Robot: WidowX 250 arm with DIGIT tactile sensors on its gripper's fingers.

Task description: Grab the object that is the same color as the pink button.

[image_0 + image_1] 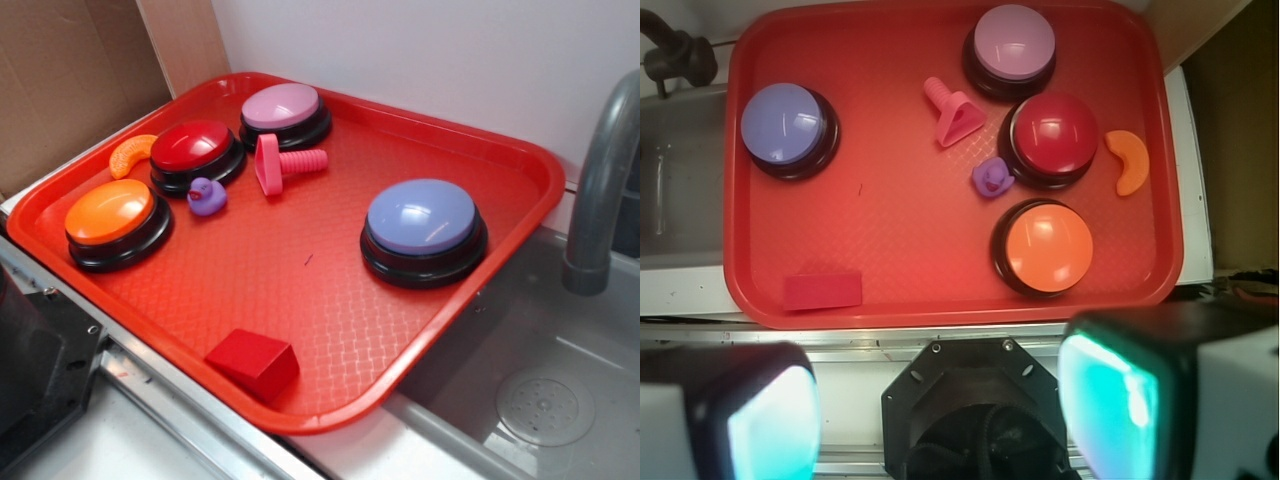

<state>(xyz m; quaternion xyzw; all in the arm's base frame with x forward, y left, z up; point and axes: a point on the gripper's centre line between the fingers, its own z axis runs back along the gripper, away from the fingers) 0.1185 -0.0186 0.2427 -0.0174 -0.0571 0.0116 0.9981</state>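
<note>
Pink bolt (283, 163) lies sideways; shaft points toward the tray's back edge.

A red tray (520, 165) held a red-topped button (195, 152) upper left, an orange button (115, 222) at far left, and a lavender-blue button (423, 228) right of centre. A purple duck (207, 197), an orange slice toy (130, 154) and a red block (253, 362) lay there too. A grey faucet (600, 190) stood at the right edge.

Probably toy kitchen: sink (560, 400), faucet (600, 180)
</note>
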